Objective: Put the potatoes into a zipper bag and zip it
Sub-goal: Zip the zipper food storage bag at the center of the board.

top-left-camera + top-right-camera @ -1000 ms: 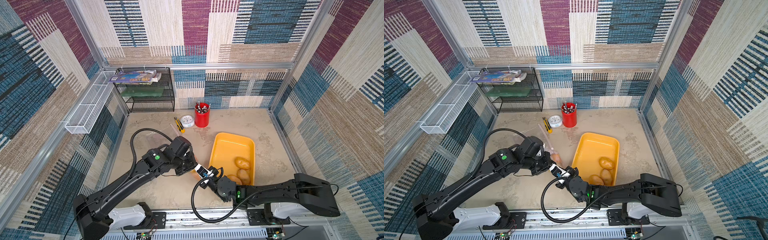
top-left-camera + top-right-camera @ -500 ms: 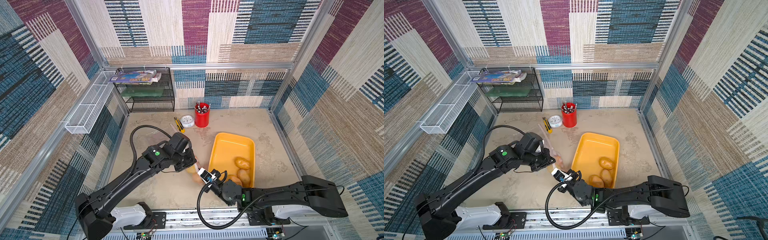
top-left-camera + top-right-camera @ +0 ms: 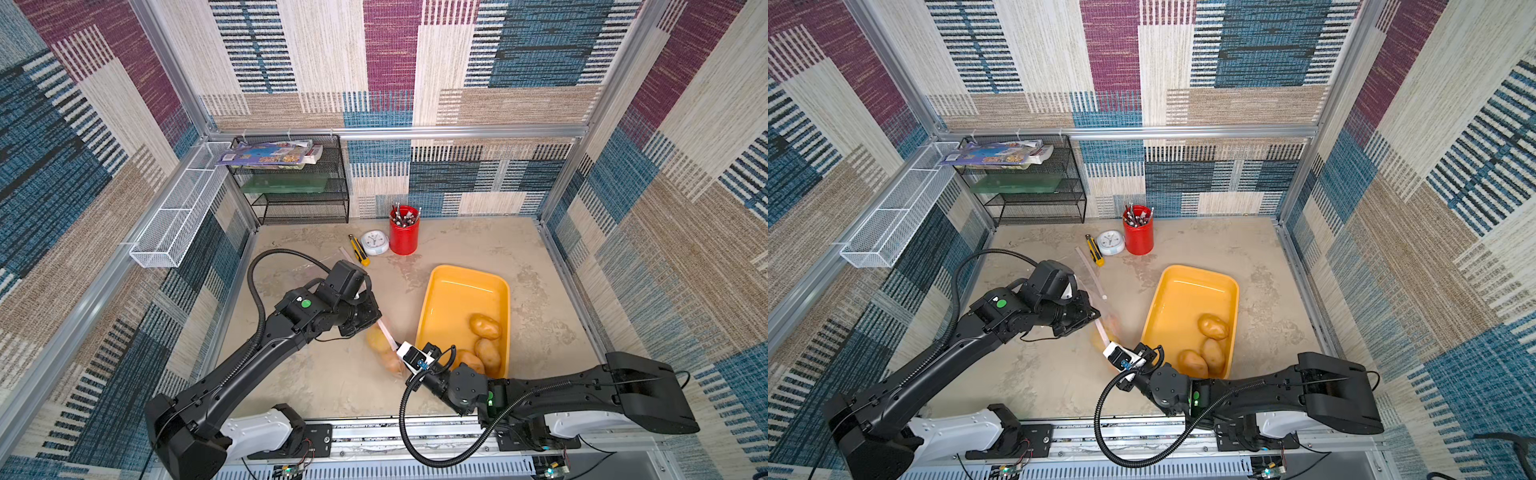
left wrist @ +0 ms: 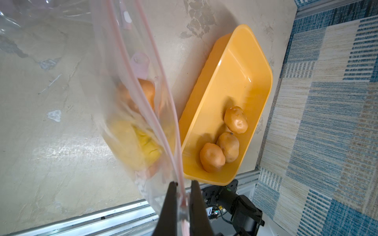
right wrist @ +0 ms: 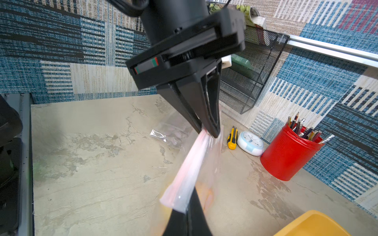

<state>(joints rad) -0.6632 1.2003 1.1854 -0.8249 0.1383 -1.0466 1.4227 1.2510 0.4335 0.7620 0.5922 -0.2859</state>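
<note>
right gripper [image 3: 399,347] drew back (bag [image 3: 381,341] taut)

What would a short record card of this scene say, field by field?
Bag: clear zipper bag, stretched between both arms, mouth not zipped
Left end effector: shut on the bag's zipper edge
Right end effector: shut on the opposite end of that edge
Potatoes in bag: at least two show through the plastic
Potatoes in tray: three
Tray: yellow tray, beside the bag
Background: red pencil cup, clock, utility knife
</note>
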